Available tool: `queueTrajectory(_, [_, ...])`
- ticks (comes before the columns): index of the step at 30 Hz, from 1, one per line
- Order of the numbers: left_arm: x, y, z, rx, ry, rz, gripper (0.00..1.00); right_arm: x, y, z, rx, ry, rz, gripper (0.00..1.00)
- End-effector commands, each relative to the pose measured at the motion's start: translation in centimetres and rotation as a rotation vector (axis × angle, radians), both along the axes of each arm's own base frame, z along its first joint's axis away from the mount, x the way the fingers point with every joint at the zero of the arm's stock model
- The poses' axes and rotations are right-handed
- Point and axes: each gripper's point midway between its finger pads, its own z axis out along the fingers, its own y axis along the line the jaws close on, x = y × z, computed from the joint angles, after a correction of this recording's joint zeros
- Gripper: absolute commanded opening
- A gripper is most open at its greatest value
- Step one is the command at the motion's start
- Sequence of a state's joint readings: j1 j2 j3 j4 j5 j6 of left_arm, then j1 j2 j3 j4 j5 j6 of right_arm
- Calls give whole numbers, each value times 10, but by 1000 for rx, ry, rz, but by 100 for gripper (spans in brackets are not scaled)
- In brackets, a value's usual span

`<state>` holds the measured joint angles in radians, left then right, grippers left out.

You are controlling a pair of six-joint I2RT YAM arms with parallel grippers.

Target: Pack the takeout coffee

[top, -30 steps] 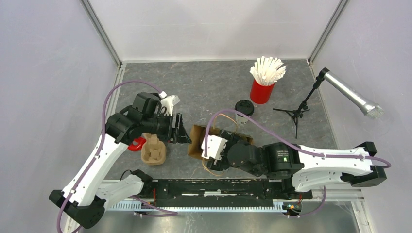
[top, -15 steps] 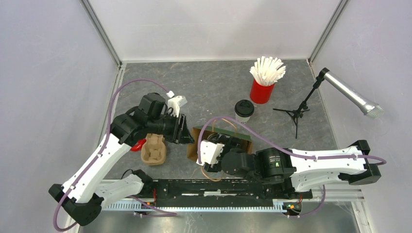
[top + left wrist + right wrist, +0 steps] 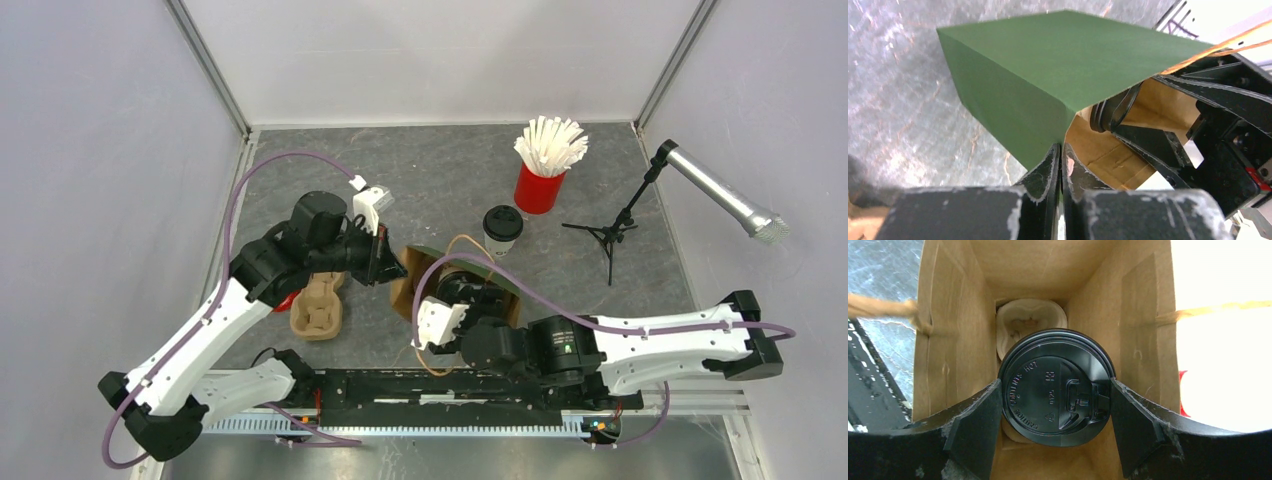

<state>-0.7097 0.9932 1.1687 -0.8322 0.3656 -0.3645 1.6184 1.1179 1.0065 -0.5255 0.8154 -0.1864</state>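
Note:
The green paper bag [image 3: 1048, 65], brown inside, stands open at mid-table [image 3: 412, 268]. My left gripper [image 3: 1062, 150] is shut on the bag's near rim, one finger outside and one inside; from above it [image 3: 392, 268] sits at the bag's left edge. Inside the bag, my right gripper [image 3: 1055, 405] is shut on a takeout coffee cup, its fingers [image 3: 975, 415] pressing both sides of the black lid [image 3: 1057, 387]. That lid [image 3: 1113, 107] also shows at the bag's mouth in the left wrist view. Another takeout coffee [image 3: 502, 228], white with a black lid, stands behind the bag.
A pale moulded-pulp piece [image 3: 1030, 317] lies at the bag's bottom beyond the held cup. A brown pulp cup carrier [image 3: 318, 308] and a red object [image 3: 285, 299] sit under my left arm. A red cup of white straws [image 3: 540, 185] and a microphone stand [image 3: 625, 215] stand at the back right.
My left gripper swung right to the bag's rim and closed on it. The right arm shifted slightly and the bag's mouth now stands round the held cup.

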Motion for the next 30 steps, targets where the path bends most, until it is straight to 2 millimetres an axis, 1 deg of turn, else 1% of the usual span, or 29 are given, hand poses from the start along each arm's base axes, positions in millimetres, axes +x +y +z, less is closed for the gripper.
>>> queueTrajectory(1, [24, -14, 31, -127, -220, 3, 8, 10, -12, 19, 95, -69, -52, 77])
queueTrajectory(3, [26, -16, 25, -133, -209, 15, 9, 10, -15, 14, 95, -72, -51, 77])
queueTrajectory(5, [24, -17, 18, -126, -175, 15, 19, 9, -17, 10, 93, -66, -44, 77])
queueTrajectory(7, [20, -15, 10, -118, -142, 17, 26, 6, -17, 5, 88, -49, -29, 78])
queueTrajectory(10, [11, -6, 2, -91, -112, 30, 40, 2, -16, -2, 91, -22, 1, 78])
queueTrajectory(13, [2, 6, 1, -59, -106, 30, 46, 1, -18, 0, 110, -13, 6, 77])
queueTrajectory(14, [-2, 9, -1, -48, -100, 26, 50, 1, -19, 1, 110, -13, 2, 77])
queueTrajectory(17, [-8, 12, -2, -34, -83, 13, 58, 2, -22, 2, 101, -15, -3, 77])
queueTrajectory(22, [-13, 12, -7, -1, -17, 7, 62, -1, -25, -2, 74, 6, 13, 77])
queueTrajectory(26, [-14, 12, -11, 4, 0, 9, 63, -4, -27, -6, 58, 22, 36, 77])
queueTrajectory(27, [-13, 12, -12, 6, 2, 9, 62, -5, -28, -7, 51, 23, 39, 77])
queueTrajectory(30, [-14, 9, -11, -1, 14, -4, 56, -6, -32, -8, 29, 28, 46, 77])
